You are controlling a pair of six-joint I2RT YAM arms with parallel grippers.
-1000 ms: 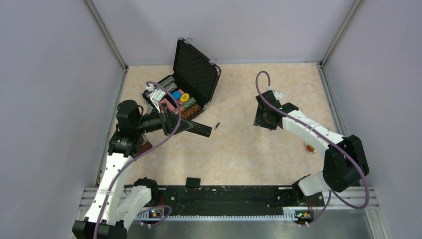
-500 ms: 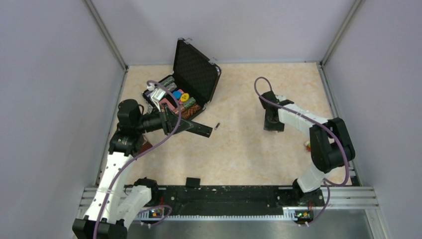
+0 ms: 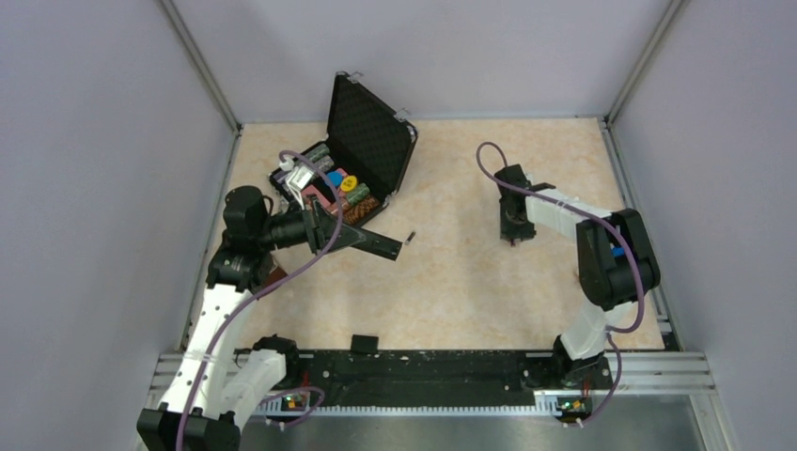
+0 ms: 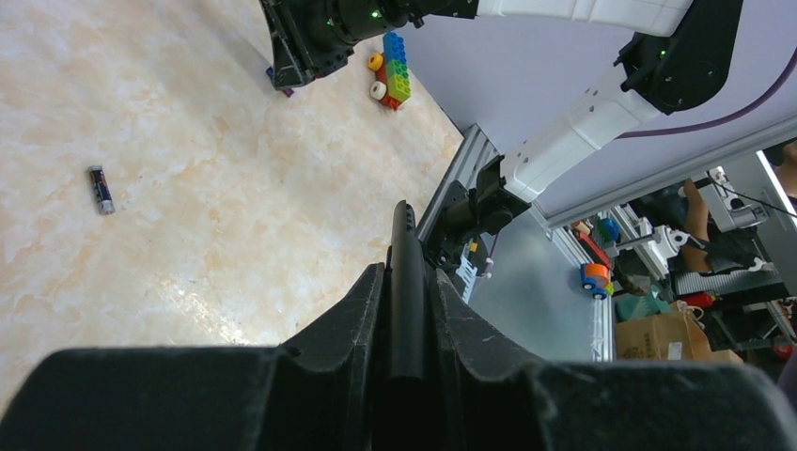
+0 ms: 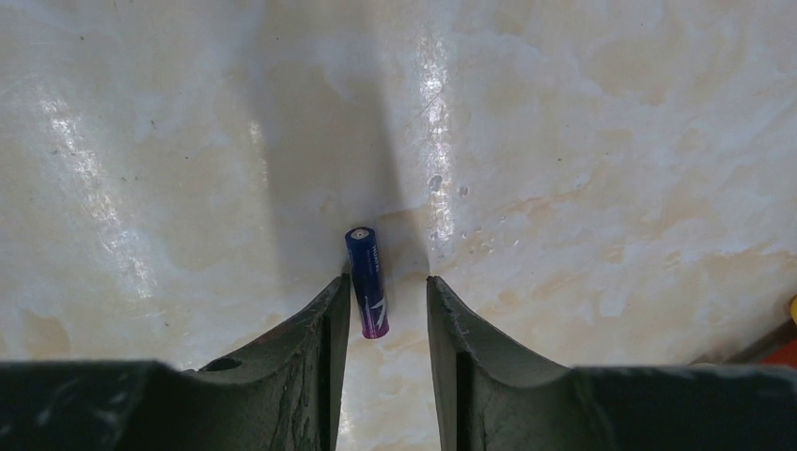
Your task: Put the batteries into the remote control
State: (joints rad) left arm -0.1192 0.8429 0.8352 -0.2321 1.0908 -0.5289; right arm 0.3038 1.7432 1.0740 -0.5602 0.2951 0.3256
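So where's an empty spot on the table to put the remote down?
The biggest bare patch is mid-table, between the loose battery and the right claw. There's more bare room toward the front, between the remote and the small black cover. It's crowded at the back left, around the open case and left claw.
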